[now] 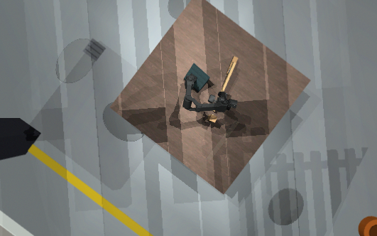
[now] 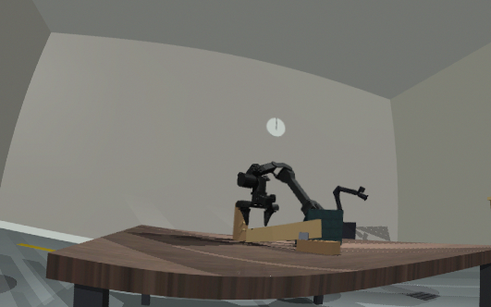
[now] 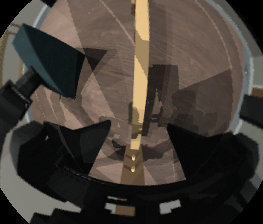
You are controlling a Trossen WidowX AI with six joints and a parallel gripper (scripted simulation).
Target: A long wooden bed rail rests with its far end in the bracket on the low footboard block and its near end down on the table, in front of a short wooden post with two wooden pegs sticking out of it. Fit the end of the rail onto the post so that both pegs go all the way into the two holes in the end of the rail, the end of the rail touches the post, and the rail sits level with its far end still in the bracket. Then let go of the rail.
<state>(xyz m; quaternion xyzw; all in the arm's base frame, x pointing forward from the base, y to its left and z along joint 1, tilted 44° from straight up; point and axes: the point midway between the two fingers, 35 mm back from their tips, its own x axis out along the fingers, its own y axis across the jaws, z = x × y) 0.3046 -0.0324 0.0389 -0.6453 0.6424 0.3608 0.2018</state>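
Rail (image 2: 283,231) near end low by post (image 2: 239,224), open pincer (image 2: 258,214) above

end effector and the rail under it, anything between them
Nothing: in the exterior view the open end effector hangs above the rail, just beside the post, with only air between.

The wooden table (image 2: 166,265) (dark-edged) carries post (image 2: 239,225), rail (image 2: 283,230), footboard block (image 2: 318,247).
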